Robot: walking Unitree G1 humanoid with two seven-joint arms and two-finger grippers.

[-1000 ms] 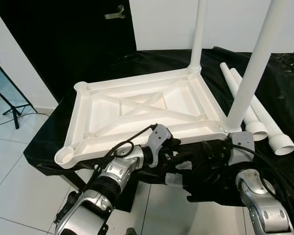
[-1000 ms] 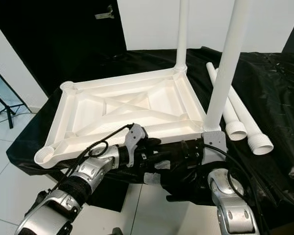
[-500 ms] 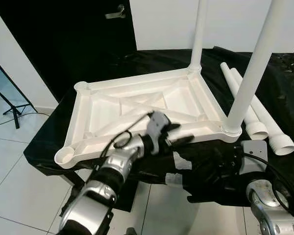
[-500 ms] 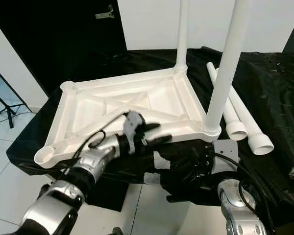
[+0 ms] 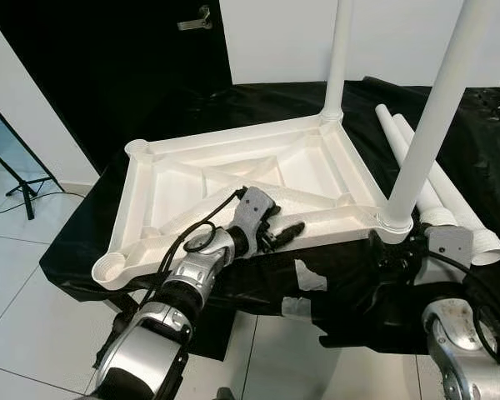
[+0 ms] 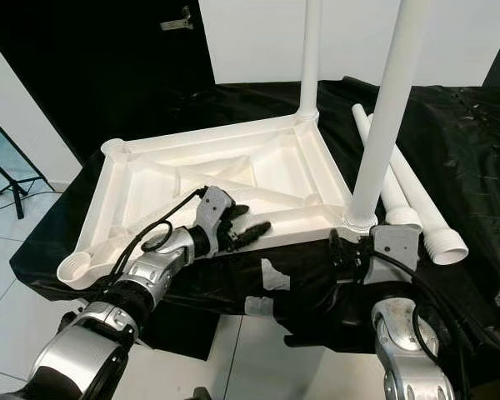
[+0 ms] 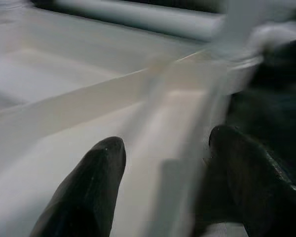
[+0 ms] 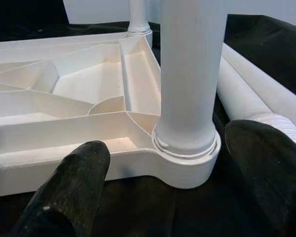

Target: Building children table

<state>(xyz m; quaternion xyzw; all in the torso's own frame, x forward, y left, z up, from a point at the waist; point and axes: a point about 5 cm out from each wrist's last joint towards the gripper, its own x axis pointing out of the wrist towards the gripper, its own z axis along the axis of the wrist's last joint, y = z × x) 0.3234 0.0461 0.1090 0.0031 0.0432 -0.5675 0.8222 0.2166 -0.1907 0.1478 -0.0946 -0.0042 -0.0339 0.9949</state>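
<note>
left wrist view: left gripper (image 7: 160, 190) fingers spread apart, straddling the near rim of the tabletop (image 5: 233, 179), nothing pinched between them. probably reaching to steady the slab while legs go in. in the left eye view the same gripper sits at 6 o'clock over the tabletop, fingertips above the front edge.

right gripper (image 8: 167, 195) fingers wide apart, empty, framing the near leg (image 5: 433, 125) from just short of its socket. leg stands upright at the 4 o'clock corner. far leg (image 5: 339, 58) upright at 1 o'clock.

tabletop lies underside up on the black cloth (image 5: 483, 150), ribs showing, so sockets face upward. sockets at 7 and 10 o'clock open. two spare legs (image 5: 437, 187) lie side by side at 3 o'clock, touching each other.
</note>
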